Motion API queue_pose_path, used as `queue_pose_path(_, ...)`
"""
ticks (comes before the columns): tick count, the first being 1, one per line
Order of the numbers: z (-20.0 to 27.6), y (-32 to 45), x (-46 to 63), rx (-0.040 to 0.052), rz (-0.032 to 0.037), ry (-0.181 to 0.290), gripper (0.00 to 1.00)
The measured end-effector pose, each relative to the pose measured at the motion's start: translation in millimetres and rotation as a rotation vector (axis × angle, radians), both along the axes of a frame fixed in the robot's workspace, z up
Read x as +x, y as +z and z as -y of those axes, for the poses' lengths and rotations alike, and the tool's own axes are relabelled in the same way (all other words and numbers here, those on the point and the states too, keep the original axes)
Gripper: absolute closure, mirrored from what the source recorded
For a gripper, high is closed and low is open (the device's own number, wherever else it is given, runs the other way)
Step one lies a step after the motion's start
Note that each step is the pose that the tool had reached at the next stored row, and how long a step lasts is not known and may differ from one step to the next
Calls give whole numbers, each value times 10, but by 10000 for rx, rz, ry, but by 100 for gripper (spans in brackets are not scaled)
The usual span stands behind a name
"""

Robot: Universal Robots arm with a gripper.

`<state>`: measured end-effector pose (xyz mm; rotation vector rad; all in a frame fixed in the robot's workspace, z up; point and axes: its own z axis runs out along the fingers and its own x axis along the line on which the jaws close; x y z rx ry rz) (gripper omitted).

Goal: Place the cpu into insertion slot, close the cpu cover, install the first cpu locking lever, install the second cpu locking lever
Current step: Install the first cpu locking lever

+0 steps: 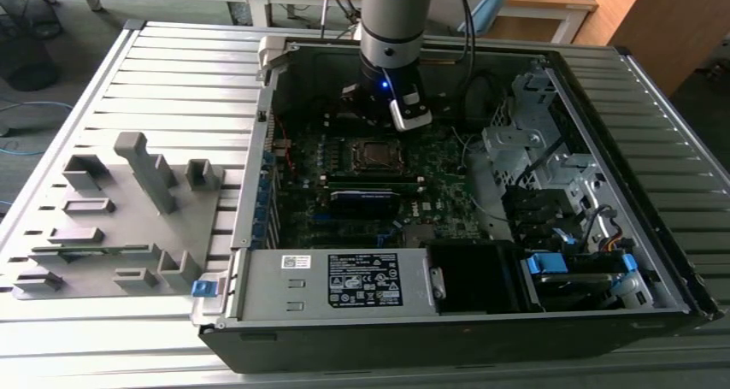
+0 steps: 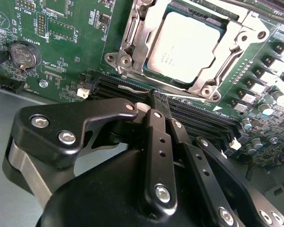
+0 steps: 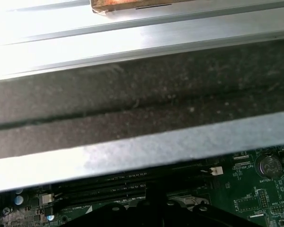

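Pincer point(image 2: 161, 101) near cpu point(image 2: 187, 47), not touching

Power supply point(image 1: 342, 285); grey, perhaps plastic, tray point(image 1: 114, 222)

My arm point(image 1: 394, 13) enters at twelve o'clock in the exterior view and runs nearly straight toward six. It is a grey tube with a pale blue joint cap, then a black wrist point(image 1: 385, 81) with a small blue light glowing on it. A white-rimmed camera block point(image 1: 412, 114) sits at five o'clock of that wrist. In the second wrist view my claw point(image 2: 160, 100) points away from the lens, its two black fingers point(image 2: 155, 137) lying tip against tip, linkage bars folded in on either side.
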<state>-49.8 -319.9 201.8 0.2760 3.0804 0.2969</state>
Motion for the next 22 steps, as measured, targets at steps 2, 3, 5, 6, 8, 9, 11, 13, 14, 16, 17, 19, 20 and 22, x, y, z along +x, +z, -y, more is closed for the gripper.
queue_pose_path(2, 0, 0, 0, 0, 1, 0, 90)
queue_pose_path(3, -2, -1, -1, 1, 2, -1, 90)
queue_pose_path(5, -7, -1, -1, -1, 1, -3, 90)
queue_pose_path(6, -10, -2, -1, 0, 2, -3, 90)
queue_pose_path(8, -11, -4, -1, 0, 1, -2, 90)
queue_pose_path(9, -12, -7, -1, 1, 5, -1, 90)
queue_pose_path(11, -12, -14, -1, 0, 18, -3, 90)
queue_pose_path(13, -10, -19, -1, 0, 33, -3, 90)
queue_pose_path(14, -9, -20, -1, 2, 38, -3, 90)
queue_pose_path(16, -2, -21, -1, 2, 41, -2, 90)
queue_pose_path(17, 3, -21, -1, 2, 41, -2, 90)
queue_pose_path(19, 12, -21, -1, 2, 42, -2, 90)
queue_pose_path(20, 17, -21, -1, 1, 41, -2, 90)
queue_pose_path(22, 28, -21, -1, 1, 41, -2, 90)
